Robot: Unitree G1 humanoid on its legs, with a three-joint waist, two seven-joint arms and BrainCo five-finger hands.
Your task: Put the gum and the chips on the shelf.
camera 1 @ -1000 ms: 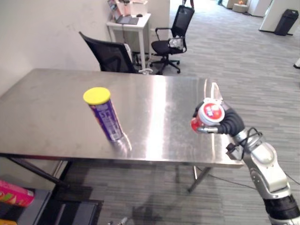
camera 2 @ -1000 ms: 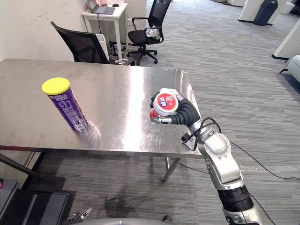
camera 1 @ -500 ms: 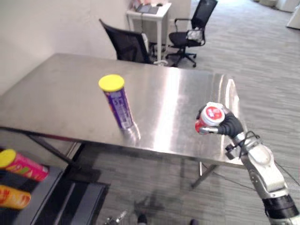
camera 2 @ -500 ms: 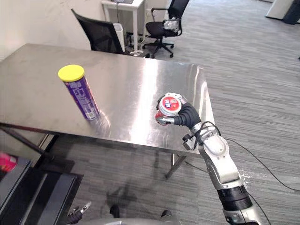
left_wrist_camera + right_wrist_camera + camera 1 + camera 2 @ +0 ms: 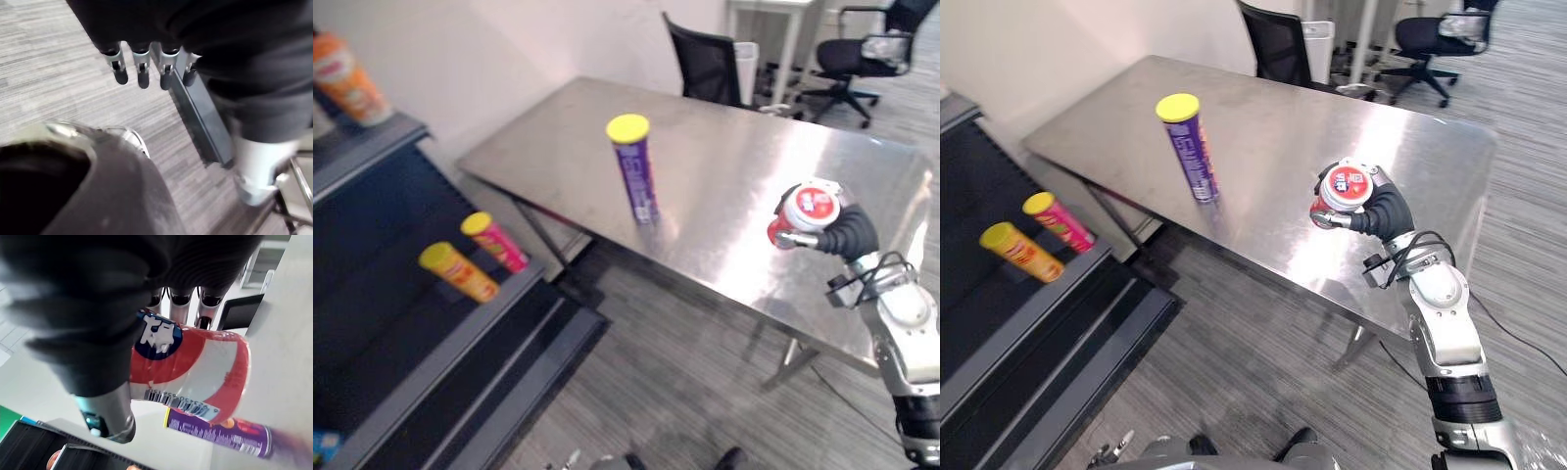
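**A:** What is being altered at this moment?

**B:** The whole view is being swung toward the robot's left. The dark shelf [image 5: 440,357], barely shown a second ago, is now being seen in larger part beside the surface [image 5: 734,162]. This is being read as the whole body turning, with the held tub being carried along.

**A:** Where is the gum being kept?

**B:** The gum tub [image 5: 1344,189] is being held in the right robot hand [image 5: 1378,210]. Fingers and thumb are being kept curled tight round its red-and-white body, lid up, over the near part of the surface. The grip is being kept as it was before.

**A:** And the chips?

**B:** The chips can [image 5: 634,171] is being left standing upright on the surface, yellow lid up, well apart from the tub and untouched by either hand.

**A:** Is the other hand being used?

**B:** No. The left robot hand [image 5: 141,66] is being hung over the floor, fingers straight and apart, with nothing being held.

**A:** What is being implied for the task?

**B:** The carry toward the shelf is judged to be starting, with neither item shelved yet. One board is being taken up partly by a yellow can [image 5: 458,272] and a pink can [image 5: 495,242] standing upright. Bare board is being left beside them, so room is probably being offered. The shelf is well apart from the loaded hand, so more turning or stepping is likely being called for.
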